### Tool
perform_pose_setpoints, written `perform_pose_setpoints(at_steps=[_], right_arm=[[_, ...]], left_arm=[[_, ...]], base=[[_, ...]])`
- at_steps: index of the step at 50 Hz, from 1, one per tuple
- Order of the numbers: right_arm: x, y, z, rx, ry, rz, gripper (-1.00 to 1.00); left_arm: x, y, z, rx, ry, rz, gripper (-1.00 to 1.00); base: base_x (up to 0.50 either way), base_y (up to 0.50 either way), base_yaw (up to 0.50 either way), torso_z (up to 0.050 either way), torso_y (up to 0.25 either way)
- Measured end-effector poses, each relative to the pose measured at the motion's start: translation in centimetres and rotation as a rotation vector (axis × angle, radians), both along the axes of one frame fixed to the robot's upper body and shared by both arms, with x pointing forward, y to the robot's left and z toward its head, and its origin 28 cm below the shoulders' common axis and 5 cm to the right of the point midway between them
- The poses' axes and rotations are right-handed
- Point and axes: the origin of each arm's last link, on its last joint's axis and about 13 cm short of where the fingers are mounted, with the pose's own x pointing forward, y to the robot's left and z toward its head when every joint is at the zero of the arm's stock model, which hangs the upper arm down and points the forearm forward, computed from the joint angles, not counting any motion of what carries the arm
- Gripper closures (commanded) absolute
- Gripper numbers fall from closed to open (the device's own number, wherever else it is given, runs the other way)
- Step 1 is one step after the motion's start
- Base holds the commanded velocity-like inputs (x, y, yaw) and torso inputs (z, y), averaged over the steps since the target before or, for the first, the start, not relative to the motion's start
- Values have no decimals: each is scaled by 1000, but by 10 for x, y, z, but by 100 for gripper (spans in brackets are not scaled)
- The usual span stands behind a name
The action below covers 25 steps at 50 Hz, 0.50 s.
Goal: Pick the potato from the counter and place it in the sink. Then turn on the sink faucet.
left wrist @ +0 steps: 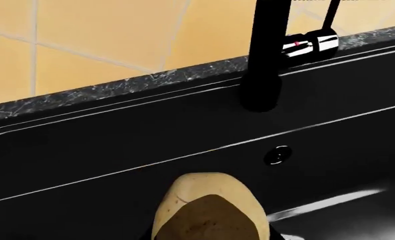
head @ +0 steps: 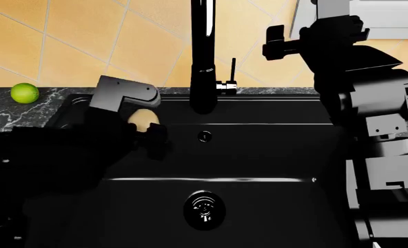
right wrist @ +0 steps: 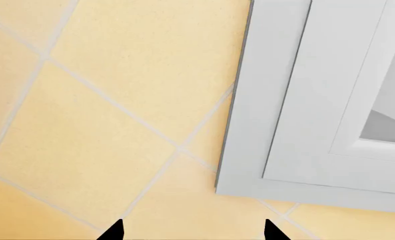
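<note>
One claw matters here: the left claw [head: 145,126] is closed on the potato [head: 141,119], held over the sink [head: 273,155] near its back-left wall, basin floor straight below. The right claw [right wrist: 192,231], tips parted and empty, is raised beside the sink faucet [head: 202,62].

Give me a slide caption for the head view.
Left gripper holds the potato over the black sink, beside the faucet.
</note>
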Motion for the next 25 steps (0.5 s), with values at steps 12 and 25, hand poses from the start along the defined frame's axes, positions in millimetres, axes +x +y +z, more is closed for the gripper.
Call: perform_pose_setpoints(at_steps=[12, 25], right_arm=[[0, 0, -2, 2, 2, 1, -100], [0, 0, -4, 4, 5, 1, -100]], left_arm=[[-3, -20, -23, 18, 58, -58, 100], [-11, -35, -52, 50, 133, -97, 100]], base=[[0, 0, 0, 0, 0], [0, 0, 0, 0, 0]])
